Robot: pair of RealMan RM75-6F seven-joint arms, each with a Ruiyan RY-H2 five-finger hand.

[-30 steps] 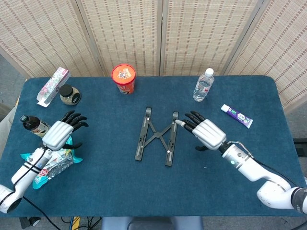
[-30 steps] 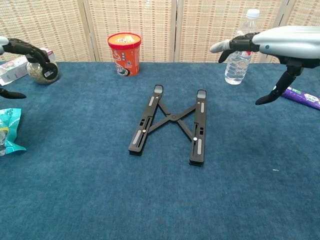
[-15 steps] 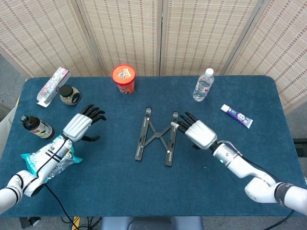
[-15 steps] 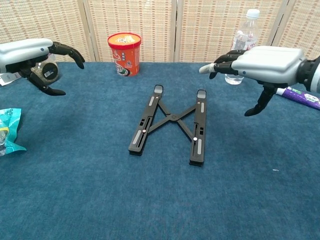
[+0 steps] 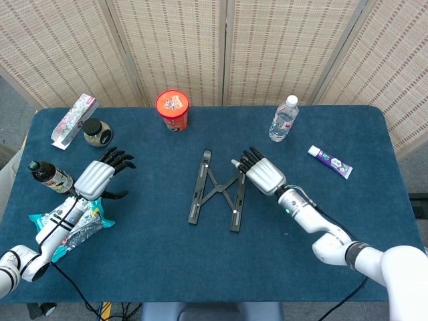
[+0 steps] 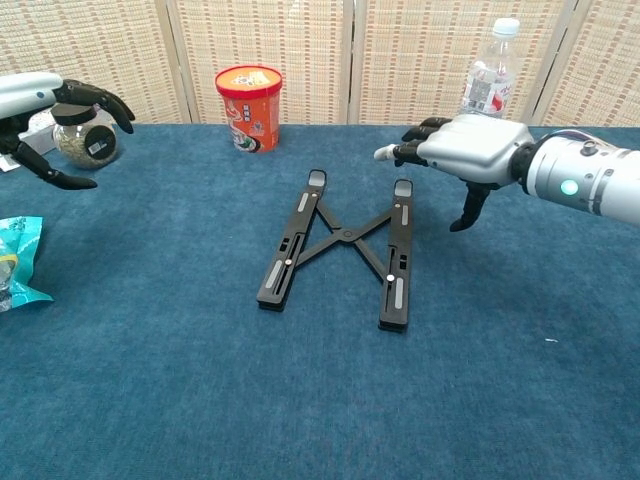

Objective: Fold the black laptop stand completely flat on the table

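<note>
The black laptop stand (image 5: 218, 191) lies in the middle of the blue surface (image 5: 200, 267), its 2 long rails splayed apart and joined by a crossed X link; in the chest view (image 6: 345, 248) it looks low against the cloth but is still spread wide, not closed up.

Over the last second the right hand (image 5: 262, 174) has slid in from the right and now hovers over the far end of the right rail, palm down, fingers (image 6: 400, 152) apart and stretched toward the stand, holding nothing. In the chest view it hangs just above the rail, and I cannot tell whether a fingertip touches it. The left hand (image 5: 97, 176) edged toward the middle half a second ago and has since drawn back a little, still on the left side, near the snack packet (image 5: 63, 227) and the dark bottle (image 5: 47, 175); its fingers are apart and loosely curved, empty.

So the work appears to fall to the right hand for now: it seems about to press or push the right rail toward the left one. With the left hand well away, nothing braces the stand, so a sideways push could slide the whole stand.
</note>
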